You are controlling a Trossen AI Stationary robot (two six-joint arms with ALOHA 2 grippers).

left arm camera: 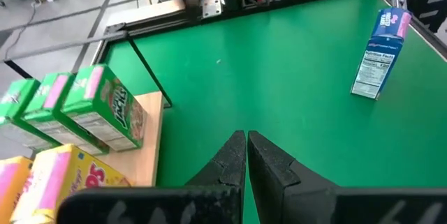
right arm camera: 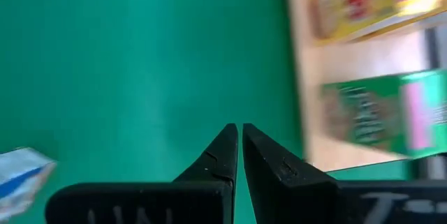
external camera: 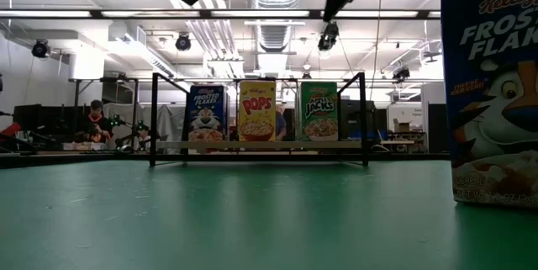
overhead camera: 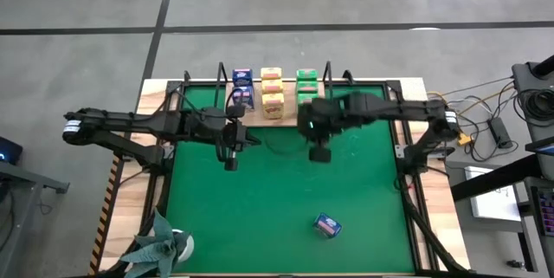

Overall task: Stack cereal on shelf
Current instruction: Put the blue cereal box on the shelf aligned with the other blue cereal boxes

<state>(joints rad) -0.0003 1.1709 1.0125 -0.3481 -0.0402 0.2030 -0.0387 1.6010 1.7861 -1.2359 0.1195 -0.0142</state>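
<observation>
Overhead and supporting views of the table, read from left to right. The left gripper (overhead camera: 231, 164) hangs over the green mat (overhead camera: 260, 217), just in front of the shelf's left part; its wrist view shows the two dark fingers (left arm camera: 269, 161) pressed together with nothing between them. The shelf (overhead camera: 270, 118), a light wooden board with thin black wire uprights (external camera: 154, 119) at its ends, lies at the far edge of the mat, between the two arms. On it stand three rows of cereal boxes: the blue boxes (overhead camera: 241, 89) on the left, the yellow-orange boxes (overhead camera: 273, 92) in the middle and the green boxes (overhead camera: 306, 83) on the right. The table-level view shows the front box of each row upright and side by side, blue (external camera: 206, 113), yellow (external camera: 257, 110) and green (external camera: 319, 111). The right gripper (overhead camera: 319, 151) hovers above the mat just in front of the shelf's right part; its fingers (right arm camera: 269, 158) are likewise clenched and empty. One loose blue box (overhead camera: 327, 225) rests on the mat near the front edge, well apart from the shelf and from both grippers; in the table-level view it stands upright at the right margin (external camera: 492, 93). A small artificial plant (overhead camera: 160, 245) sits at the front left corner of the table. In the room beyond, a person (external camera: 95, 119) sits at a desk.
</observation>
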